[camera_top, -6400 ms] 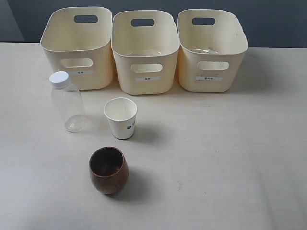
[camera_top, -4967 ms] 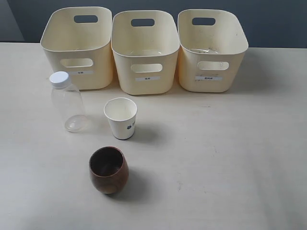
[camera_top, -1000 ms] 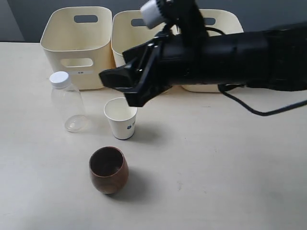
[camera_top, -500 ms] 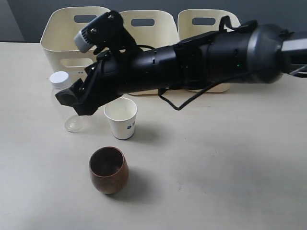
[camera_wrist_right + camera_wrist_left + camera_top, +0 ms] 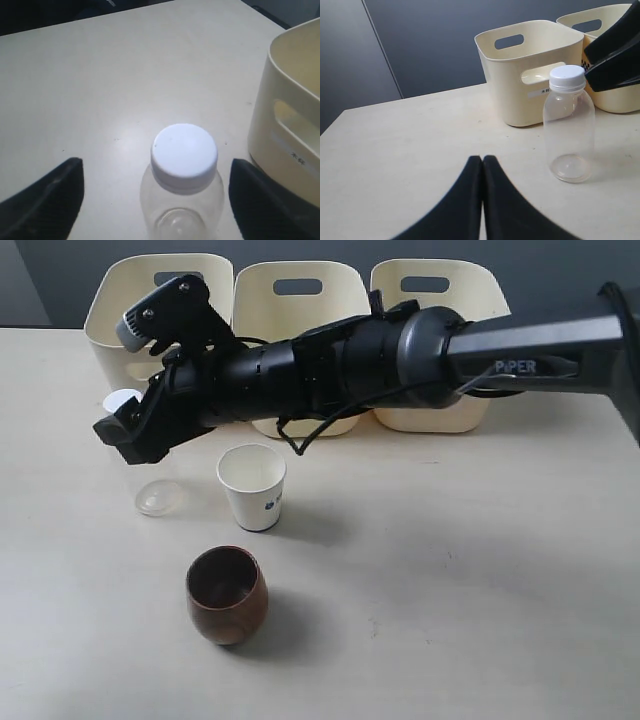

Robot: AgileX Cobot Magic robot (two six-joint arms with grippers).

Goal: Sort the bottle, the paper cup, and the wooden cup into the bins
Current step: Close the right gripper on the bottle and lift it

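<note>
The clear bottle (image 5: pixel 155 490) with a white cap (image 5: pixel 184 151) stands upright at the left, in front of the left bin (image 5: pixel 108 315). My right gripper (image 5: pixel 125 435) reaches across from the right and is open, one finger on each side of the cap (image 5: pixel 156 170), not touching it. The white paper cup (image 5: pixel 252 485) stands near the middle. In front of it stands the brown wooden cup (image 5: pixel 227 595). My left gripper (image 5: pixel 482 161) is shut and empty, low over the table, well short of the bottle (image 5: pixel 568 130).
Three cream bins stand in a row at the back: the left one (image 5: pixel 530 75), the middle one (image 5: pixel 300 280) and the right one (image 5: pixel 440 280). The black right arm (image 5: pixel 400 350) stretches in front of the bins.
The right arm came in from the right, swung left past the paper cup and dropped until its open fingers straddle the bottle's cap. The bottle and both cups have not moved.
</note>
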